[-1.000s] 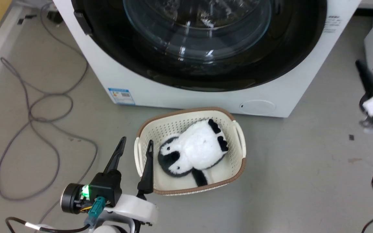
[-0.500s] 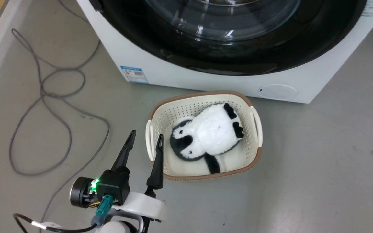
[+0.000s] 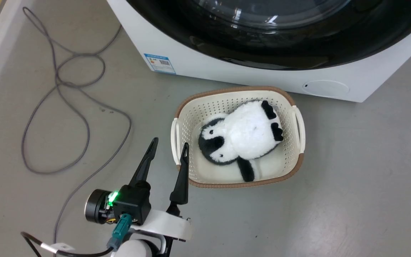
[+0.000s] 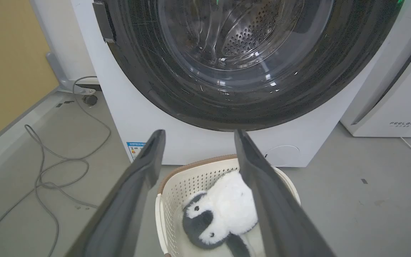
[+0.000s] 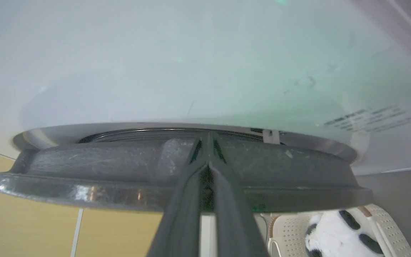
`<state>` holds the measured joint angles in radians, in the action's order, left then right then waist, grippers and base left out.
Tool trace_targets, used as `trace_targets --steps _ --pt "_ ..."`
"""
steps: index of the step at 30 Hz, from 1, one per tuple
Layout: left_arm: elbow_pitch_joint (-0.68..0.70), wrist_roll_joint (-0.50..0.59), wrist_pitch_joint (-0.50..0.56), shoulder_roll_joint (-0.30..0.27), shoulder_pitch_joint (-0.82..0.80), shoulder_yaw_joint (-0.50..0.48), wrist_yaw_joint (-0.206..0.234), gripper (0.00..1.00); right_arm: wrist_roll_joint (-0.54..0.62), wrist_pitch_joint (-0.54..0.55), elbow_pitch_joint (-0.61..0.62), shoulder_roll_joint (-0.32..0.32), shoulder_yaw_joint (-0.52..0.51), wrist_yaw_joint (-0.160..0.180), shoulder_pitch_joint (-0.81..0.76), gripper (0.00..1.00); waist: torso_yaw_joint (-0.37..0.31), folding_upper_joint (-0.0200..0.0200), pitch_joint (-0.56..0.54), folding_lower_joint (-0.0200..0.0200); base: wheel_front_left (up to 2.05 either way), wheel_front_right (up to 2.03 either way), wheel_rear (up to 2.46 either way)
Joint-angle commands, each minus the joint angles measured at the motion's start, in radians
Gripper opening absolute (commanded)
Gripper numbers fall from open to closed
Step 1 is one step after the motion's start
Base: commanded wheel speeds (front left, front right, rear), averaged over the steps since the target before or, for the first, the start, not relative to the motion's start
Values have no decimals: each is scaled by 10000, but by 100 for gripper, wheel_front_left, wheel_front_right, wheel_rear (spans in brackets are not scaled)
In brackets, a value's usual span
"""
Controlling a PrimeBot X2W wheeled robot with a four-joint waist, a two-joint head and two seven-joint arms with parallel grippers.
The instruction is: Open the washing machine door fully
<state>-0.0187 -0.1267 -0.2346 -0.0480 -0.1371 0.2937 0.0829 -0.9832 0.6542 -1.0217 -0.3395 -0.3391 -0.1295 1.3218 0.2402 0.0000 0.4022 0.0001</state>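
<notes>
Door: the washing machine door [image 3: 280,50], round and glossy black, sits across the front of the washing machine [image 3: 227,75].
Right gripper [image 5: 209,137]: fingers pinched together, tips against the door's rim, clamping nothing visible.
Left gripper [image 3: 170,142]: spread wide, empty.
Handling: probably heavy, stiff and slick; hook the rim, not the glass.

Basket [image 3: 205,109] on the floor before the washing machine [image 3: 248,76], toy penguin [image 3: 248,134] in it, cable [image 3: 88,134] to its left.
</notes>
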Motion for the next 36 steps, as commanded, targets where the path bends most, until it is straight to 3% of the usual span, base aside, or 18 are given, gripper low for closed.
trace_targets --steps 1,8,15,36 --pt "-2 -95 -117 -19 -209 101 76 100 -236 285 -375 -48 -37 -11 455 0 76 0 89 -1 0 0 0" --pt "-51 -174 -263 -22 -286 285 176 100 -606 1156 -1426 -264 -253 -12 1180 0 220 0 292 -1 0 0 0" --pt "-100 -125 -272 -22 -278 227 157 100 -489 1669 -1604 -267 -239 -12 907 0 136 0 167 -1 0 0 0" --pt "-188 -52 -272 -22 191 -98 81 100 -545 2260 -461 364 -518 -12 -1519 0 -22 0 -1264 -1 0 0 0"
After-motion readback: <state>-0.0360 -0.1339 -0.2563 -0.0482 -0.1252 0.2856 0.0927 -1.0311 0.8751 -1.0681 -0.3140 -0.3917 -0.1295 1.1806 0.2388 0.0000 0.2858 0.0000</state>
